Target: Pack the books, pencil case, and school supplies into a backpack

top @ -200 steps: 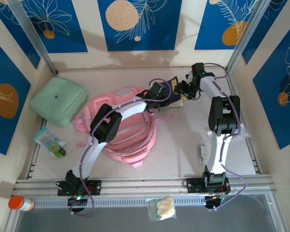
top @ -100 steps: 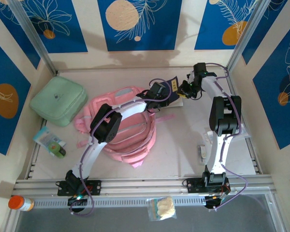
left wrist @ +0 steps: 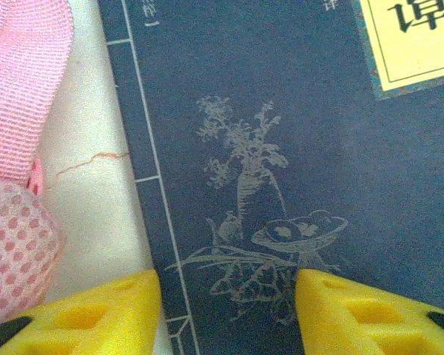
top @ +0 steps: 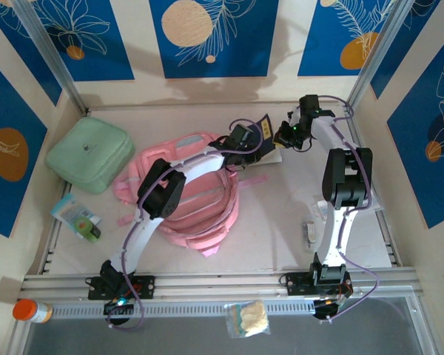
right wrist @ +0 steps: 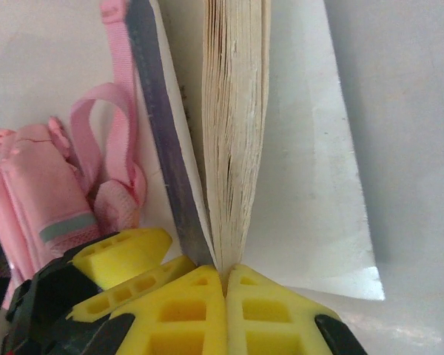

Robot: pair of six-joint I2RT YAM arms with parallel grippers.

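Our right end effector [right wrist: 226, 272] has closed on the thin dark navy book [right wrist: 233, 133] beside the pink fabric backpack [top: 207, 216]; left end effector [left wrist: 229, 285] hovers half-open.

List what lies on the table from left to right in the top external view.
mint green pouch → pink backpack → navy book → small white object

Bright even light, soft shadows, grainy wrist close-ups
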